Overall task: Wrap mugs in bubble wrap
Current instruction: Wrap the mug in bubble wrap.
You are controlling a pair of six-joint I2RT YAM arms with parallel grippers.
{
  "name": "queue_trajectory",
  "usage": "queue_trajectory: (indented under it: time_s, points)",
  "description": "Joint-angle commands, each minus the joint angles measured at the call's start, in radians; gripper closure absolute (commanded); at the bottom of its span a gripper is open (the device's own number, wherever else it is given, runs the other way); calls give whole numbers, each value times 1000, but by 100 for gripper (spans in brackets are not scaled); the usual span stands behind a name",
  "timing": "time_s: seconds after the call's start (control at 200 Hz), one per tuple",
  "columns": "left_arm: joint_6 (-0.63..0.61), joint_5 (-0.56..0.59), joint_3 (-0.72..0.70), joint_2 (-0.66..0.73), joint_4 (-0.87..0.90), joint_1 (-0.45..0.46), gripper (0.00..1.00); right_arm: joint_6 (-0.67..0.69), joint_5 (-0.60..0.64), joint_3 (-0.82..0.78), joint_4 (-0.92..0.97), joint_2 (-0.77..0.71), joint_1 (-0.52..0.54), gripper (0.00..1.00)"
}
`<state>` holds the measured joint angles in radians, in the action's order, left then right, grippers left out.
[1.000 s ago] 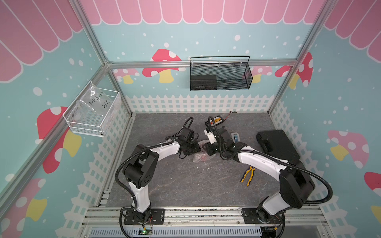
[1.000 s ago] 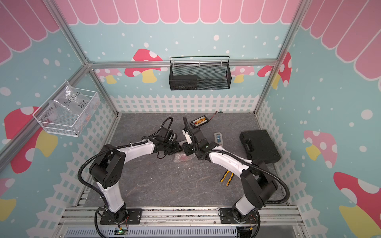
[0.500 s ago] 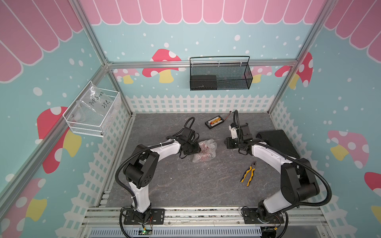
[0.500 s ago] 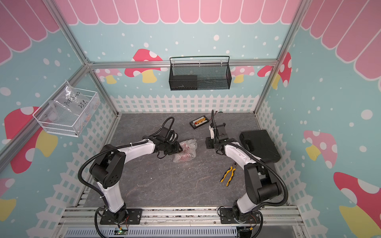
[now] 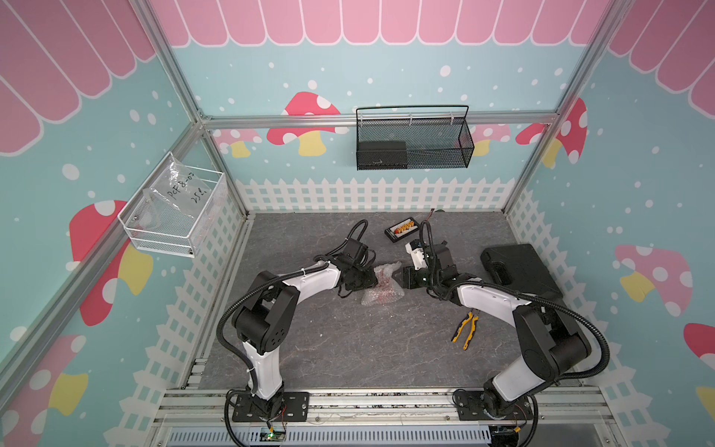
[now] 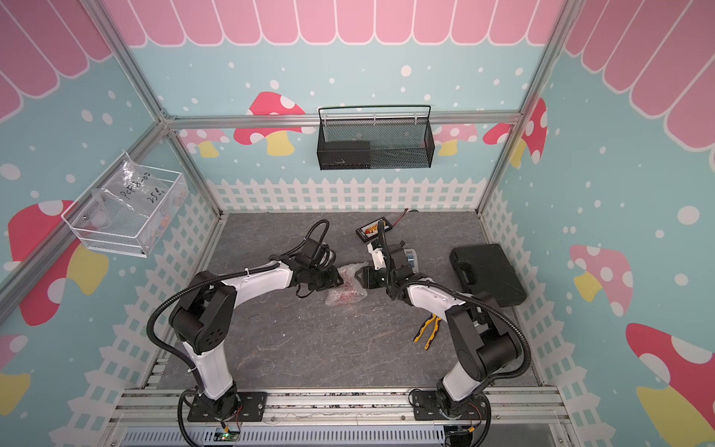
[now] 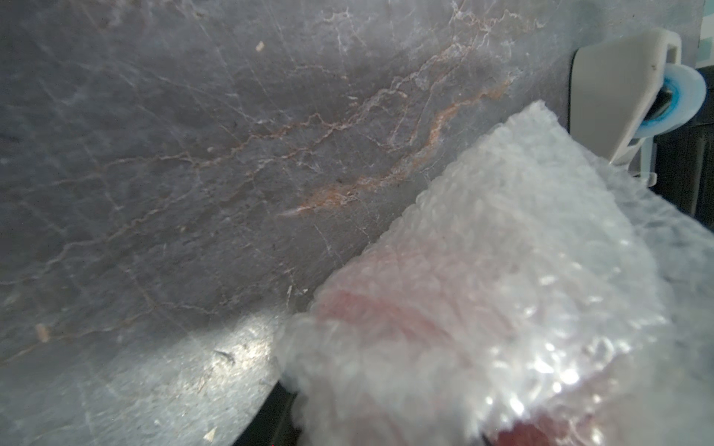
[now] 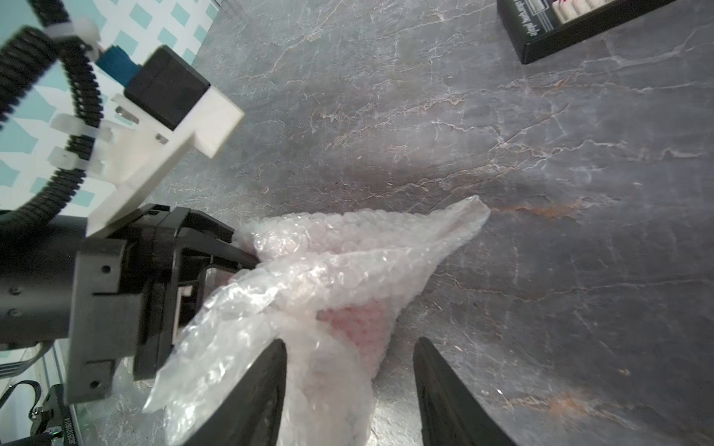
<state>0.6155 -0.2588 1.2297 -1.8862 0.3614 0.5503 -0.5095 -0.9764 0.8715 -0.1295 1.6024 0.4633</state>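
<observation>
Mug (image 5: 383, 279): lies on the desk (image 5: 348, 348) mid-way between my two arms. It shows only as a red patch through the bubble wrap (image 5: 381, 296), which covers it all round in loose folds. Which way its handle points I cannot tell.

Bundle: in both top views its long axis runs from the far side of the desk toward my bases, across the line joining my grippers. One loose corner points away to the far side.

Left gripper (image 5: 369, 279): touching the bundle on its left side and clamped on the wrap. Whether the mug wall is also pinched I cannot tell.

Right gripper (image 8: 349, 359): at the bundle's right side, facing the left one, jaws apart. A fold of wrap lies between them, not pinched.

Judgement: the loose fold lies straight ahead of the right gripper, so the next tuck falls to that arm while the left one anchors.
</observation>
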Motion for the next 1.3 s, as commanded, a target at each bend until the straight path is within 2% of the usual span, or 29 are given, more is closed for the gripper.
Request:
queue_trajectory:
  time_s: [0.0,0.22,0.34,0.425,0.6,0.69,0.946,1.121,1.216,1.296]
  points:
    - [-17,-9,11,-24,45,18,61,18,36,23,25,47,38,43]
    - [5,-74,-1,0,-3,20,59,118,227,123,255,152,113,41]
    - [42,-145,-31,22,-70,9,54,144,347,174,364,206,149,42]
    - [67,-160,-62,57,-106,-3,48,138,386,185,387,223,158,42]
    - [79,-152,-104,145,-130,-19,35,121,398,195,380,219,163,46]
    - [74,-149,-100,145,-117,-17,33,116,394,208,374,206,164,48]
    - [55,-68,-52,8,-38,8,35,96,365,222,329,159,171,47]
    - [29,29,-17,-59,44,8,40,131,364,222,332,41,164,41]
    - [11,59,-7,-71,66,8,42,149,326,216,325,-36,128,38]
    - [2,63,-6,-68,70,10,42,119,249,171,256,-88,52,36]
